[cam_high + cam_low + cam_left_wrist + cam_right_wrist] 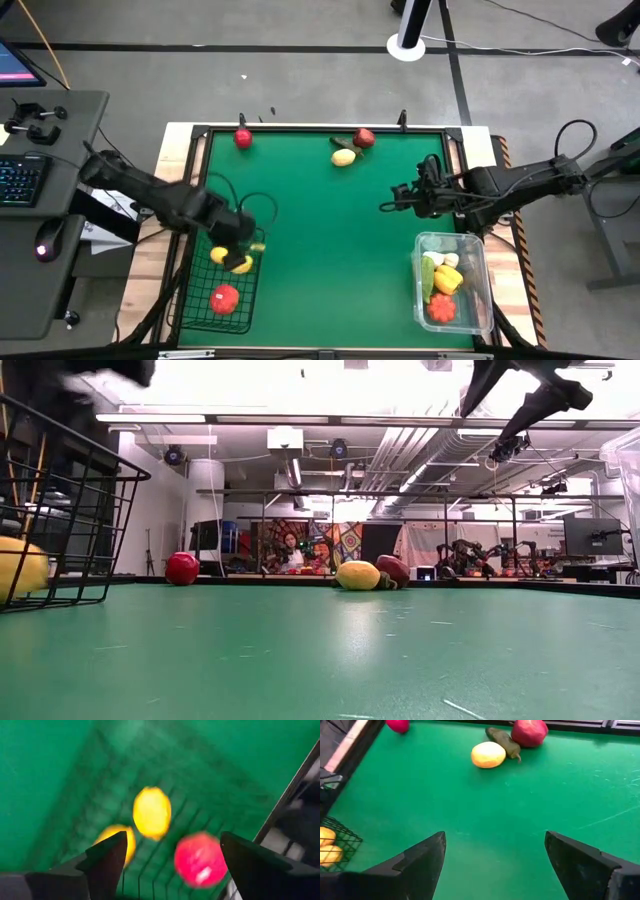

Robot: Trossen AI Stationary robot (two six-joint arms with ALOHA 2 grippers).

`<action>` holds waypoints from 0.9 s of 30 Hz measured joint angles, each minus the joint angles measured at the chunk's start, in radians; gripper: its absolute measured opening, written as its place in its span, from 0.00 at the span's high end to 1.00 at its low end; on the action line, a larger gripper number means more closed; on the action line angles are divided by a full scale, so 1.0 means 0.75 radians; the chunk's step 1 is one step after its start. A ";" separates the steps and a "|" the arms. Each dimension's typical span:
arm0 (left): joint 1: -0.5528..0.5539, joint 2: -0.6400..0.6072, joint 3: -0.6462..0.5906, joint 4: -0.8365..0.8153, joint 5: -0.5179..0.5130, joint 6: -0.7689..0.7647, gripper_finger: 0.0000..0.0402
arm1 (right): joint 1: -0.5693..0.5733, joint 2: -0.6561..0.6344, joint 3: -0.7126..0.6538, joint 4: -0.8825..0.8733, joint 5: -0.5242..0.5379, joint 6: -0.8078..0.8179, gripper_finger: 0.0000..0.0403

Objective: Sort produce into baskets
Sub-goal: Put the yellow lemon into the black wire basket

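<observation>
My left gripper (243, 247) hangs open and empty over the black wire basket (190, 300) at the table's near left. In the basket lie two yellow fruits (151, 812) (117, 840) and a red one (200, 860). My right gripper (385, 206) is open and empty above the green mat, beside the far end of the clear plastic basket (484, 290). That basket holds white, yellow, green and orange-red produce (443, 290). A red fruit (243, 138), a yellow lemon (488, 754), a dark green vegetable (503, 740) and another red fruit (529, 731) lie near the far edge.
The table's raised black rim (300, 128) runs along the far edge behind the loose produce. The middle of the green mat (320, 230) lies between the two arms. A desk with a keyboard (20, 180) stands left of the table.
</observation>
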 joint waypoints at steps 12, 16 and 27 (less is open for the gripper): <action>0.668 0.432 0.348 0.490 -0.280 0.673 0.23 | 0.000 0.000 0.000 0.068 0.129 0.000 0.17; 0.782 0.733 0.493 0.672 -0.279 1.020 0.23 | 0.000 0.000 0.000 0.071 0.169 0.001 0.17; 0.973 1.247 0.859 0.961 -0.305 1.164 0.23 | 0.000 0.000 0.000 0.073 0.202 0.151 0.17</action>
